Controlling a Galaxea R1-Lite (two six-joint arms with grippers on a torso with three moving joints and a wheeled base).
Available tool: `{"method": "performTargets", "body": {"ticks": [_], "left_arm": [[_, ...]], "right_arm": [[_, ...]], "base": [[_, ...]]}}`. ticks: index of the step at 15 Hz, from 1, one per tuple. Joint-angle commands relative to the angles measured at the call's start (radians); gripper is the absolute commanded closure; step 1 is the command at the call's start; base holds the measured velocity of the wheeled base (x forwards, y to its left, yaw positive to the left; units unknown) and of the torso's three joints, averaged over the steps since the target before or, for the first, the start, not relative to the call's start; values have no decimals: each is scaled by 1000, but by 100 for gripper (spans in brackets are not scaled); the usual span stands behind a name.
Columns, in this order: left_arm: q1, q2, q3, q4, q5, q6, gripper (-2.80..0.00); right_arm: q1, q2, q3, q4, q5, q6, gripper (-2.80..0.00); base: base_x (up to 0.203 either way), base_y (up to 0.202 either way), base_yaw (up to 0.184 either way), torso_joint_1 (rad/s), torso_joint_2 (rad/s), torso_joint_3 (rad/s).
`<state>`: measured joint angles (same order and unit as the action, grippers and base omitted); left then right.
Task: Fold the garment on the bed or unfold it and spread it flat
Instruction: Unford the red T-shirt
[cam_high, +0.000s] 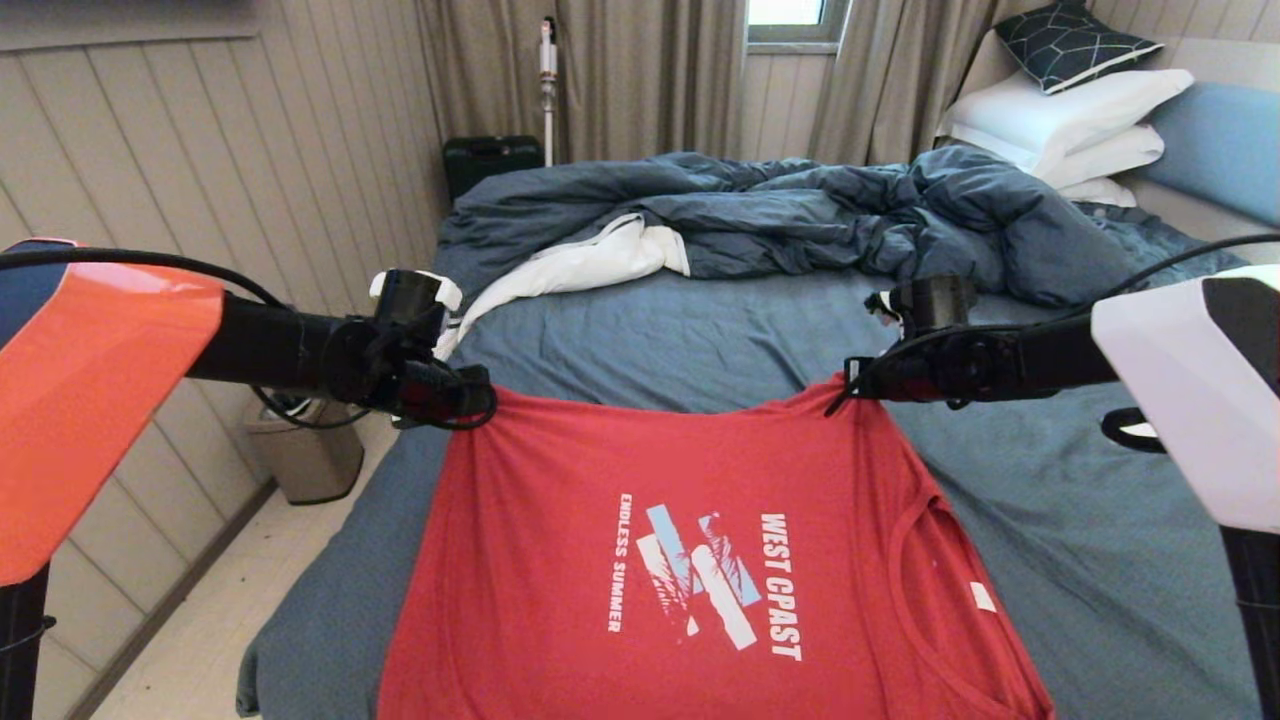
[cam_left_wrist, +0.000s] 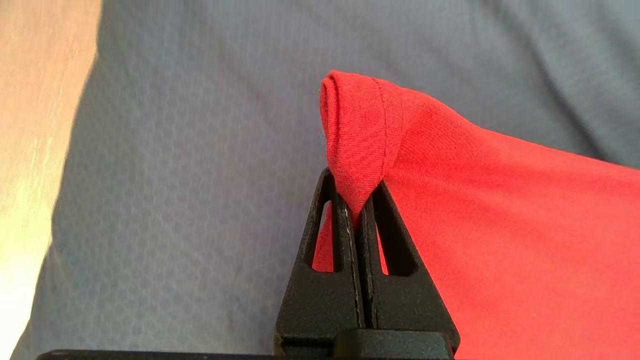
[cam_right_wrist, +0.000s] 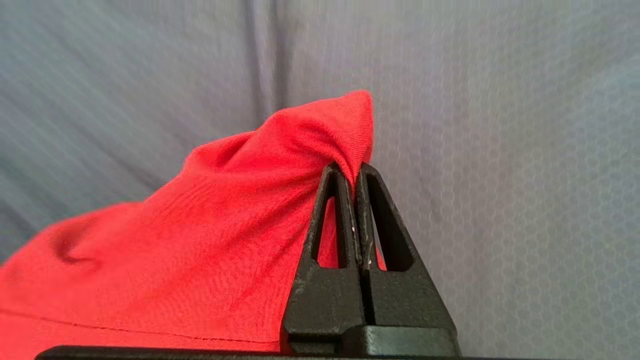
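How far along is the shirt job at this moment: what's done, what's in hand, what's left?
Done: the garment is opened out, print side up, over the bed. In hand: the left gripper and right gripper are each shut on a corner of its far edge, holding that edge raised and stretched between them. Left: the shirt is neither laid flat nor folded, and which of the two follows cannot be told.

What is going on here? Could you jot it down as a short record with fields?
setting: bed with slate-blue sheet
item handled: red T-shirt, print facing up
left pincer: shut on one shirt corner
right pincer: shut on another corner
shirt state: far edge lifted and stretched between the pincers
behind: rumpled dark blue duvet, white pillows
floor at left: small bin
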<state>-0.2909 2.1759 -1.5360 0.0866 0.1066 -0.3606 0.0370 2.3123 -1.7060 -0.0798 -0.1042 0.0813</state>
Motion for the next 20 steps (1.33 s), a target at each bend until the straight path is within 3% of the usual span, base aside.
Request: {"method": "performTargets", "body": {"ticks": [1, 13, 20], "left_arm": [[2, -15, 0, -3, 2, -3, 0], [29, -31, 0, -128, 5, 8, 0], [62, -16, 0, -237, 7, 32, 0]], "right_arm": [[10, -22, -1, -9, 0, 3, 0], [24, -25, -8, -181, -91, -4, 0], [30, -21, -9, -268, -95, -8, 0]], "base": [[0, 0, 0, 0, 0, 0], [0, 0, 0, 0, 0, 0], [0, 0, 0, 0, 0, 0]]}}
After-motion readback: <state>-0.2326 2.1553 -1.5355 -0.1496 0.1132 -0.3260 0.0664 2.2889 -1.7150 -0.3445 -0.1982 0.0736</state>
